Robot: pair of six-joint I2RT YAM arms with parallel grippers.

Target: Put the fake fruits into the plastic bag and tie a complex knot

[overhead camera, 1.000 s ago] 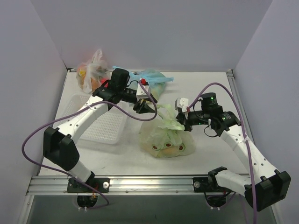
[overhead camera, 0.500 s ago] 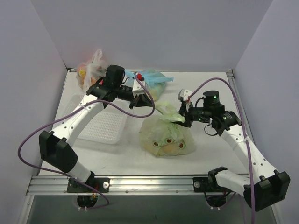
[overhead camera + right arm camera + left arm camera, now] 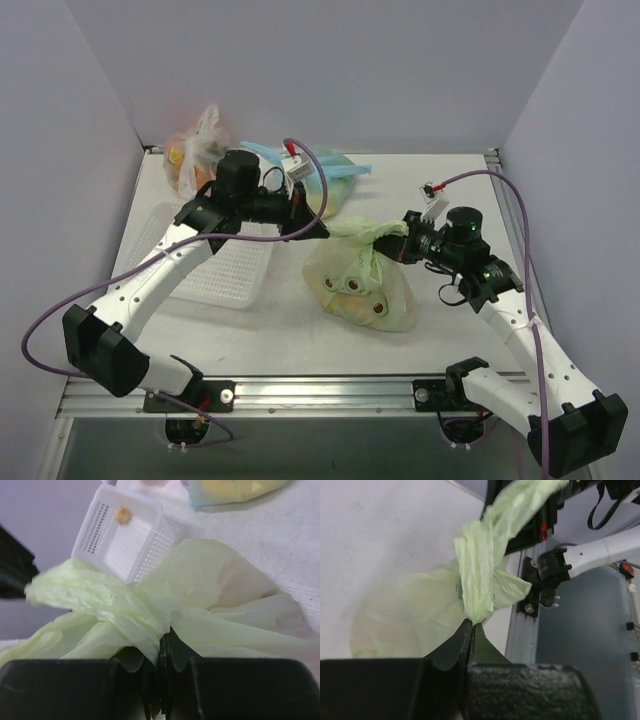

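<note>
White tabletop (image 3: 440, 190) is occupied near its middle by the plastic bag (image 3: 365, 290), whose twisted pale green top is stretched between both arms. It is pinched tightly by the left claw (image 3: 322, 232) and the right claw (image 3: 405, 240). Through its film the fake fruits (image 3: 352, 287) are seen.

Pale green plastic bag (image 3: 362, 285) (translucent); white perforated basket (image 3: 222, 265)

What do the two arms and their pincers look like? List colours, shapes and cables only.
Both the left arm and the right arm have white tube-like links joined by chunky black joints. A thin purple cable loops loosely alongside each arm. The left pincer and the right pincer are matte black with flat, tapering fingers. The left one's body looks grainy.
</note>
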